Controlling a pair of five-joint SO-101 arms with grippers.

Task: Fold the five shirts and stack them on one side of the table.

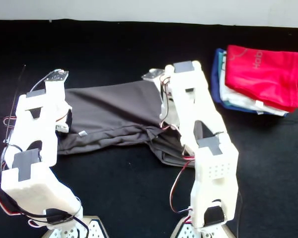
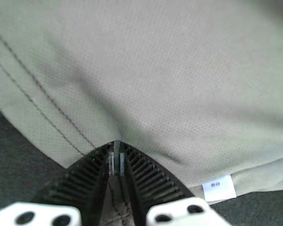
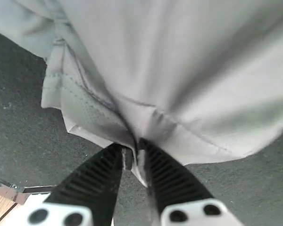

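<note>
Nearest, the left claw [image 2: 115, 157] is clenched on the hem of the grey shirt [image 1: 114, 111]. The fabric is pinched between its ribbed jaws, close to a small white label [image 2: 218, 187] sewn into that edge. The right claw [image 3: 132, 157] is likewise clenched, gripping a bunched seam at the opposite end of the same shirt.

The grey shirt lies on the black table [image 1: 114, 49] between the two arms. Most of it is spread flat across the middle. The portion beside the right arm is crumpled and partly hidden under that arm. It is already folded in half lengthwise.

Farther back, on the right arm's side of the table and well apart from the grey shirt, sits a stack [image 1: 228, 96] of folded shirts. A red shirt [image 1: 263, 72] is on top, with white and blue layers showing beneath. The exact count of layers cannot be read from the edges.

Assessment: the task appears to be in its late stage. The grey shirt is the only partly folded item in view. Two steps are left: finish folding it, then place it on the stack.
</note>
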